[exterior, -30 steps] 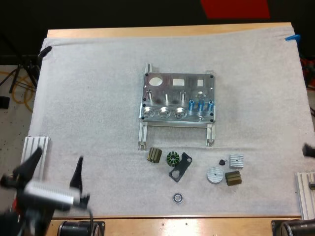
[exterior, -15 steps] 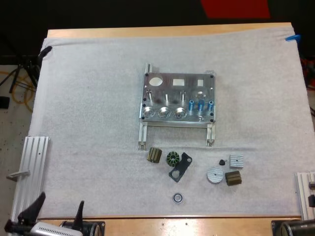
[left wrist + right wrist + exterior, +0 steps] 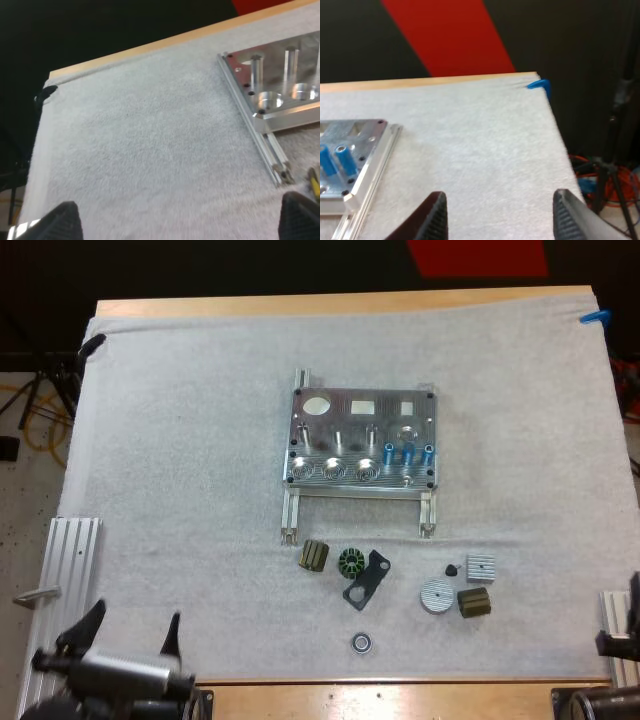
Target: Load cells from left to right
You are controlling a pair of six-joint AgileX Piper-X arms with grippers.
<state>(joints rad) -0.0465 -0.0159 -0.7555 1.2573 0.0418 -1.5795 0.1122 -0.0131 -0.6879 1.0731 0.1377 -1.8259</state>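
Wide open and holding nothing: the left claw, over the near left corner of the white mat. Farther forward than half a second ago, when barely past the edge of the counter, yet farther back than a second ago. Just to its left, a grooved aluminium rail. Ahead of it and off to its right, well apart, the metal fixture, unmoved through all three moments. From the left wrist, the fixture's near left corner ahead and to the right, with upright pins and round pockets.

Likewise open with nothing gripped: the right claw, fingers well apart over bare mat. Ahead of it and to its left, the fixture's right corner, two blue cylinders upright in it. From the high view, three such cylinders in a row at the right end of the fixture's near side, as before. Right claw there as a dark shape at the mat's right edge, beside a second rail. A second ago farther forward along that edge, half a second ago scarcely in sight.

Between the two claws and short of the fixture, small parts scattered on the mat, none shifted: an olive block, a green ring, a black bracket, a bearing, a silver disc, a finned square.
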